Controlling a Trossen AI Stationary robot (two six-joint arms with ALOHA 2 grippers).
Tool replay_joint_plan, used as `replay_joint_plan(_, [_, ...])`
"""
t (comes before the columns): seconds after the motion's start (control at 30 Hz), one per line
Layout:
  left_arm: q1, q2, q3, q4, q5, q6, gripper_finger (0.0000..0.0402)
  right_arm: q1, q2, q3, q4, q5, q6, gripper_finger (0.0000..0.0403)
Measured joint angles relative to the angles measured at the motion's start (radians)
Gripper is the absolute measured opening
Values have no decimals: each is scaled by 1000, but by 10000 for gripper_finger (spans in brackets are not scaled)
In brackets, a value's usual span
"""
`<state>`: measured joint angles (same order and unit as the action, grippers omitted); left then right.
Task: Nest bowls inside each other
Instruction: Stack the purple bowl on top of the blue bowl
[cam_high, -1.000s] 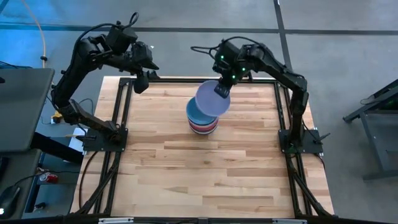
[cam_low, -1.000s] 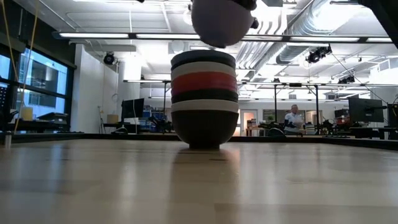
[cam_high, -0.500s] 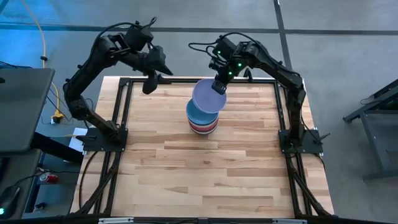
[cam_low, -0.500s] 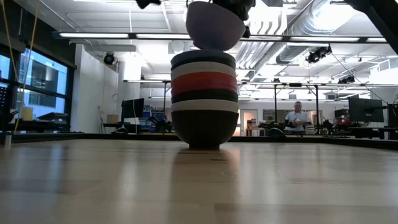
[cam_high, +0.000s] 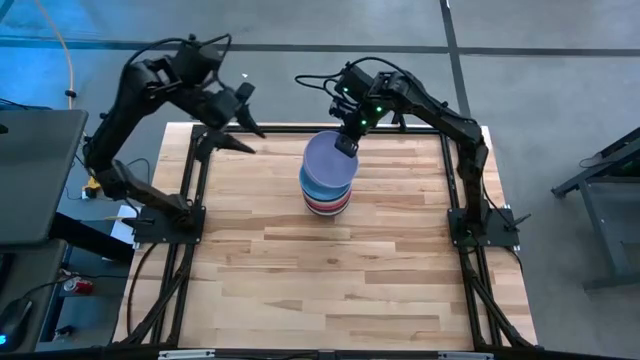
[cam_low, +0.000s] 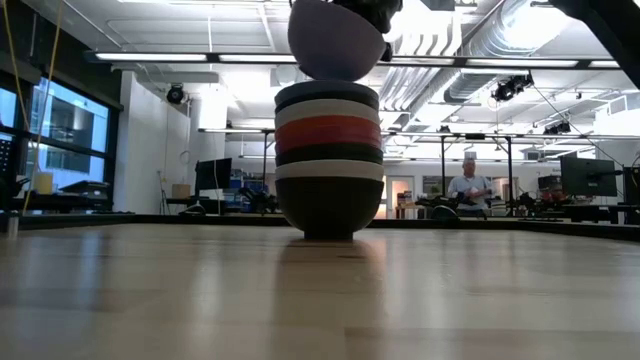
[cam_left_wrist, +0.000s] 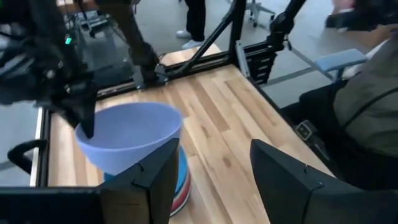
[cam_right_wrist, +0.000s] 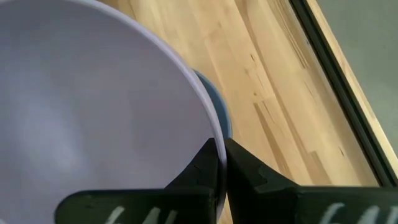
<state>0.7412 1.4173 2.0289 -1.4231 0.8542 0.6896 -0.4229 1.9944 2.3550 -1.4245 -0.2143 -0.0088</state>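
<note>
A wooden plank table (cam_high: 330, 270) is lying inside a black metal frame (cam_high: 197, 170). A dark monitor (cam_high: 30, 175) is standing beside the table's left edge. A person (cam_low: 468, 190) is sitting among desks in the room beyond the table.

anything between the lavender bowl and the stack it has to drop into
Nothing visible. The right gripper holds the lavender bowl by its rim just above the stack, slightly off-centre, with the top blue bowl open beneath it.

Lavender bowl (cam_high: 326, 160) now leveller over the stack (cam_high: 326, 196) (left gripper (cam_high: 238, 135) farther forward).
</note>
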Motion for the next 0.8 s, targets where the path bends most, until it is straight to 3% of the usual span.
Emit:
replay_joint_plan(0.17, [21,-101,-69,10,51,9,184,5,23,-1,3,-3,9,0])
replay_joint_plan(0.53, [84,-414,-386,153,55,-8,184,11,104,-1,-64,-1,89,0])
replay_joint_plan(0.8, [124,-539,-524,218,54,-25,184,22,147,-1,-91,30,132,0])
